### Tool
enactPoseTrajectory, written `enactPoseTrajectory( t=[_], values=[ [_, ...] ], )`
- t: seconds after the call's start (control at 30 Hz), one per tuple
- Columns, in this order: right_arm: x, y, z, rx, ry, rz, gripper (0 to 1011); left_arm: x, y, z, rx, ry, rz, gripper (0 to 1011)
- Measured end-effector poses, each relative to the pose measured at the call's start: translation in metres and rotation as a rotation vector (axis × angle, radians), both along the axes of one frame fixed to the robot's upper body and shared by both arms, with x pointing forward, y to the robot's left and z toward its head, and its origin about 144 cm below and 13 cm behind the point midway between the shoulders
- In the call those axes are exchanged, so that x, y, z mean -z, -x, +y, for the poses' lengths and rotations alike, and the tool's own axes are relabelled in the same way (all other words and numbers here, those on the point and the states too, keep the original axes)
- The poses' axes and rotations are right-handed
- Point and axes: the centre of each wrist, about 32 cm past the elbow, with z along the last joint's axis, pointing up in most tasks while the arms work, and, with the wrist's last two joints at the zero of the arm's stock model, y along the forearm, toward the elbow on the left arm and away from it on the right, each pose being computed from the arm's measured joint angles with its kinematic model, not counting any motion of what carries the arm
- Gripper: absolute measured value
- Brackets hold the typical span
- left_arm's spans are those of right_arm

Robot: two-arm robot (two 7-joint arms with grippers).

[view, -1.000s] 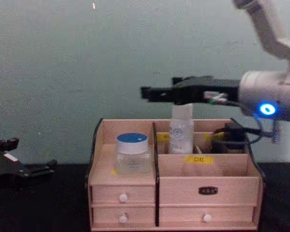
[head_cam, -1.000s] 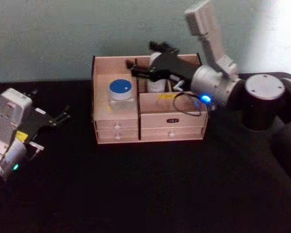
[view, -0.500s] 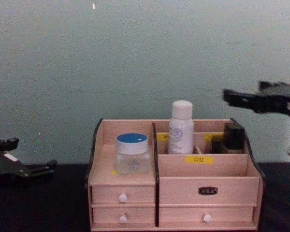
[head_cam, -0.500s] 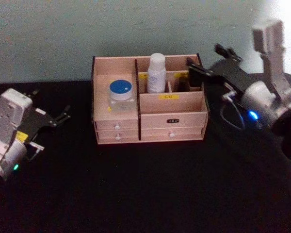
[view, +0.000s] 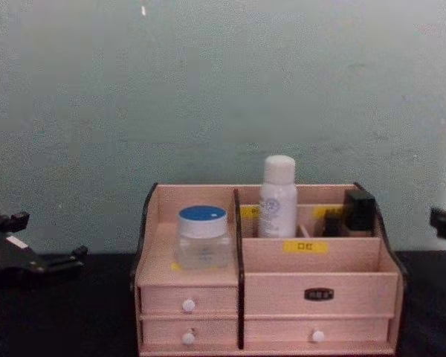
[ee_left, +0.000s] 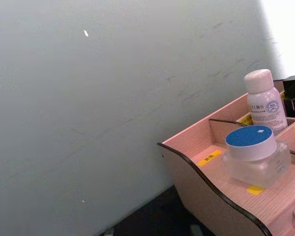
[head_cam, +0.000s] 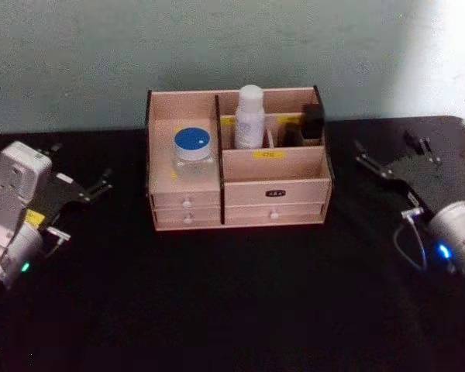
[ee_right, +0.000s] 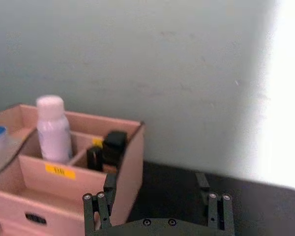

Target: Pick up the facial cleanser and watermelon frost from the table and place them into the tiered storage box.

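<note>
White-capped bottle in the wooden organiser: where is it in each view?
Head: white-capped bottle in a rear compartment, top centre.
Chest: centre, rising above the back wall.
Left wrist: right edge, behind the blue-lidded clear jar.
Right wrist: left side.
Shared landmark: the jar, beside the bottle on the robot's left.

1. Head view: from above, looking forward and down on the table (head_cam: 232, 310), the box (head_cam: 275, 194) centred, the wall behind
2. Chest view: low and level, facing the box (view: 312, 294) front-on and close, the drawers at the lower edge
3. Left wrist view: from the robot's left, angled up across the box (ee_left: 201, 182) corner to the wall
4. Right wrist view: from the robot's right, over its own gripper (ee_right: 157, 206), facing the box (ee_right: 128, 167) end
5. All four views share the box and the wall
</note>
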Motion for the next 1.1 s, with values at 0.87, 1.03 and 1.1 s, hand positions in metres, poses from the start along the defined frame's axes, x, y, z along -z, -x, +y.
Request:
enactPoseTrajectory(
  t=[0.87,1.03,1.1],
  values=[
    [0.025,0.005,-0.003,0.03,-0.001,0.116,1002,0.0,0.0,0.0,0.0,0.0,0.0,1001],
    [0.025,0.005,-0.003,0.03,-0.001,0.115,1002,0.0,0.0,0.0,0.0,0.0,0.0,1001],
    [0.025,0.005,-0.003,0.029,-0.001,0.115,1003,0.0,0.0,0.0,0.0,0.0,0.0,1001]
  ],
)
